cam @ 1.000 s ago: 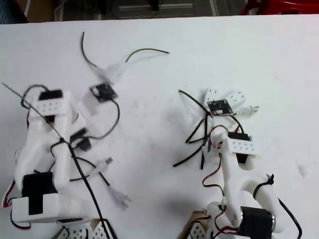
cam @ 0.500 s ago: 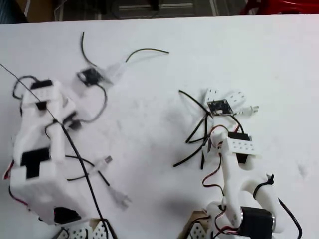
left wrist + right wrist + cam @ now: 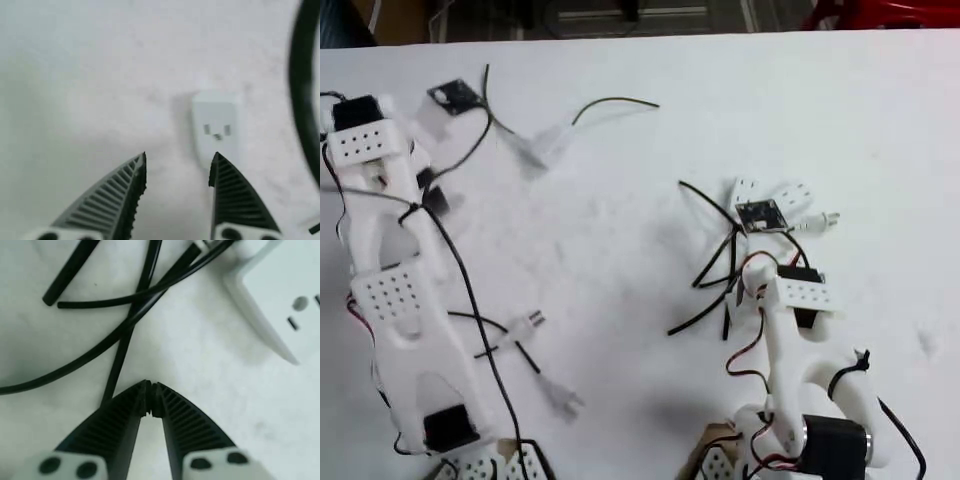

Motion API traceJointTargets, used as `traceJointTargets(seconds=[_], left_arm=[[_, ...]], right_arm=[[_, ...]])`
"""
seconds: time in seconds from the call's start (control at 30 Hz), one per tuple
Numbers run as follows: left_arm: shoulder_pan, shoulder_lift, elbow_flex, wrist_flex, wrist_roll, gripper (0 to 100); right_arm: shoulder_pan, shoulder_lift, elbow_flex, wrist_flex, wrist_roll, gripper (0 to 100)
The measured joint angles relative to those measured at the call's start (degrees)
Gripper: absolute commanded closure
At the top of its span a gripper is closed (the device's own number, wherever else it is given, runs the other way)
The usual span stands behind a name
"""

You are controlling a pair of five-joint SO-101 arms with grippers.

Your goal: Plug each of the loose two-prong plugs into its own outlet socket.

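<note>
While the left hand [image 3: 180, 156] gapes wide, the white outlet socket [image 3: 216, 127] just beyond one of its tips.

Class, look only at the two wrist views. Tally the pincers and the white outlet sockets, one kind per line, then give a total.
Pincers: 2 (left pincer, right pincer)
White outlet sockets: 2 (left view's socket, right view's socket)
Total: 4
</note>
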Motion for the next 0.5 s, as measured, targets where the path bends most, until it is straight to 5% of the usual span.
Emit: traceJointTargets(seconds=[0.17, 0.5], left_arm=[[-2.5, 9.9, -12.1, -0.2, -2.5, 79], [-5.4, 14.7, -16.6, 1.3, -3.5, 79]], right_arm=[[0.0, 0.0, 0.0, 0.0, 0.0, 97.4], [0.0, 0.0, 0.0, 0.0, 0.0, 97.4]])
